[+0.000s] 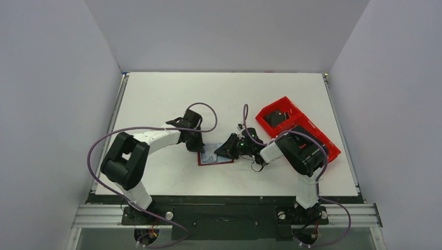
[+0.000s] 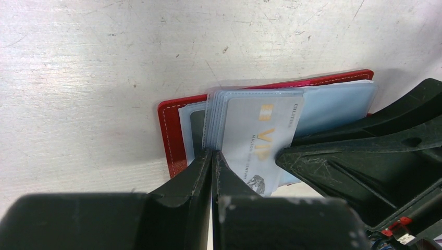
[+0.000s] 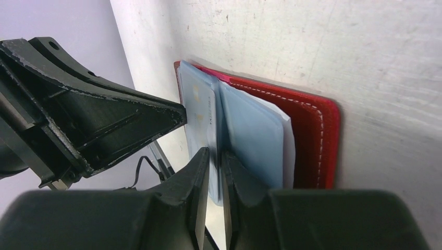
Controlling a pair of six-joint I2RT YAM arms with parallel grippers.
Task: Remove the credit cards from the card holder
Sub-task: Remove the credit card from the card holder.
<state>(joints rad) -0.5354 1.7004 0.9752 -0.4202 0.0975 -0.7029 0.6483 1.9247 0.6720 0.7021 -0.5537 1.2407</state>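
Observation:
The dark-red card holder lies open on the table between both grippers, its clear sleeves fanned up. A pale credit card with a gold chip and "VIP" sits in a sleeve, and a light blue one lies behind it. My left gripper is shut, with its tips against the lower corner of the sleeve stack. Whether it nips a sleeve I cannot tell. My right gripper comes in from the other side. Its jaws stand a narrow gap apart, astride a thin sleeve edge beside the blue card.
A bright red compartment tray with a black item inside stands at the right, just behind my right arm. Grey walls enclose the white table on three sides. The two grippers are almost touching over the holder.

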